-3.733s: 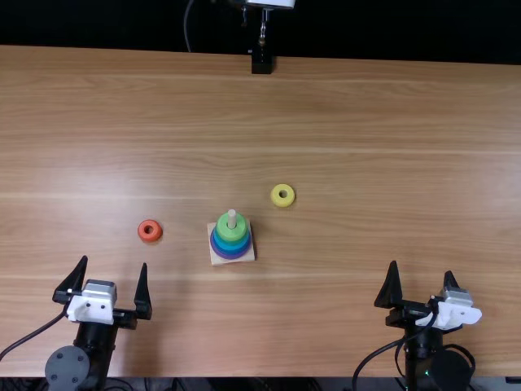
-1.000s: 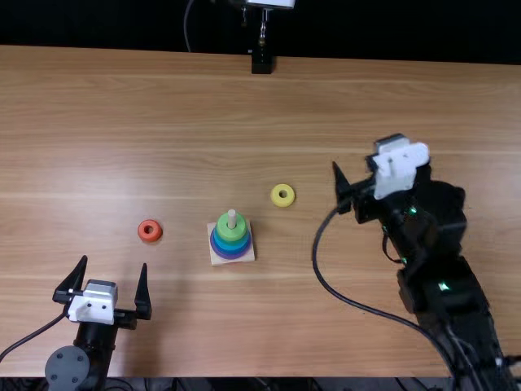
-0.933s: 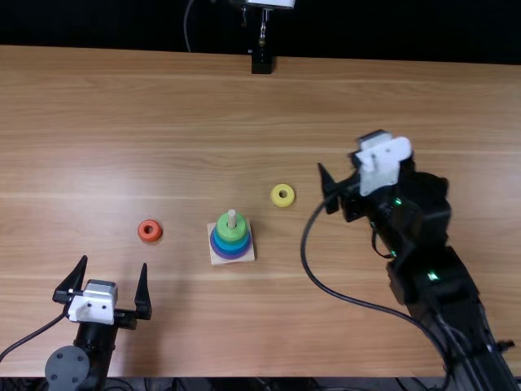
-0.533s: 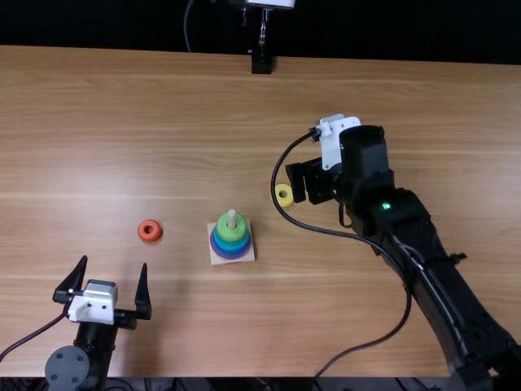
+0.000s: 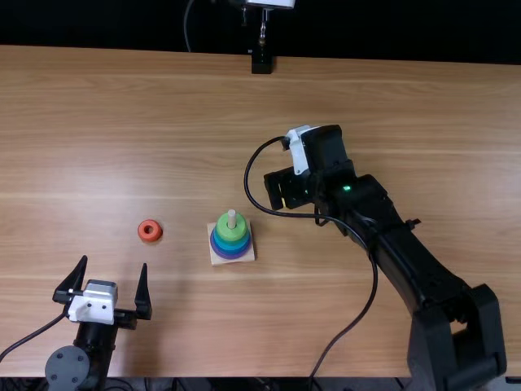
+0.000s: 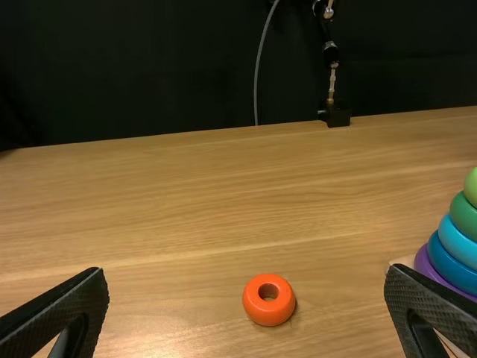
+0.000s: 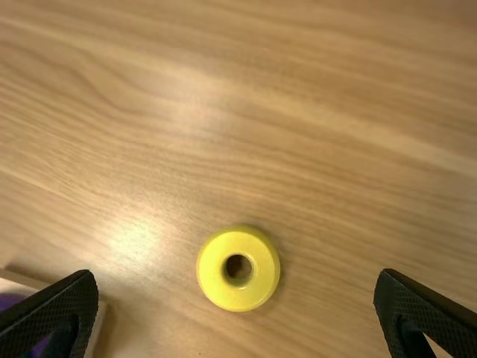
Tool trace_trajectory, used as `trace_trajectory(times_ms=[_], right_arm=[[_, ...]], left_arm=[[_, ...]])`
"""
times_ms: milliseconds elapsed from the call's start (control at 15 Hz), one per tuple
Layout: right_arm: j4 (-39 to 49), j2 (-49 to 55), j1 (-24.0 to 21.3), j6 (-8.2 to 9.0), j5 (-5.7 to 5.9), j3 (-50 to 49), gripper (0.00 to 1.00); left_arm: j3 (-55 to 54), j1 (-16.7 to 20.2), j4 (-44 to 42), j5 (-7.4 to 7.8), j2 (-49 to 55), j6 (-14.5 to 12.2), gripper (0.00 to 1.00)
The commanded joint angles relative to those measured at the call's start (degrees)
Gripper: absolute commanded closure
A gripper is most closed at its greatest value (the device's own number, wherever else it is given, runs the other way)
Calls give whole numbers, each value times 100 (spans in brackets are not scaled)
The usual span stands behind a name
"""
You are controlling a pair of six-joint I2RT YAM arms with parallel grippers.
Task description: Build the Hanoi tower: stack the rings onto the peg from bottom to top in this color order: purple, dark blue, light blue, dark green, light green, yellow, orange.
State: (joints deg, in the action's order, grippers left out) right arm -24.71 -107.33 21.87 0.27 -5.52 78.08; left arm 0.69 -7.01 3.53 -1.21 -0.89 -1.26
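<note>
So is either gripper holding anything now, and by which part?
Nothing is held: the left gripper is open and empty, the right gripper open above the yellow ring.

Black jointed arms [image 5: 399,252], white wrist brackets [image 5: 94,304], looping black cables [image 5: 374,281].

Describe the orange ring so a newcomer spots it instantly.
On the wooden table, find the ring tower. Left of it in the top view lies a small orange ring, flat and alone. Its colour sets it apart: the other loose ring is yellow.
</note>
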Motion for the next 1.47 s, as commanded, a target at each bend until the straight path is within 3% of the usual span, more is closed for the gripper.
trace_trajectory(times_ms=[0, 267, 1400], right_arm=[[-119, -236, 116, 25, -39, 339, 0], [-277, -605, 301, 25, -28, 550, 0], [-1765, -1607, 301, 89, -7, 1578, 0]], left_arm=[[-69, 85, 164, -5, 89, -22, 0], [-69, 85, 164, -5, 89, -22, 0], [-69, 85, 164, -5, 89, -22, 0]])
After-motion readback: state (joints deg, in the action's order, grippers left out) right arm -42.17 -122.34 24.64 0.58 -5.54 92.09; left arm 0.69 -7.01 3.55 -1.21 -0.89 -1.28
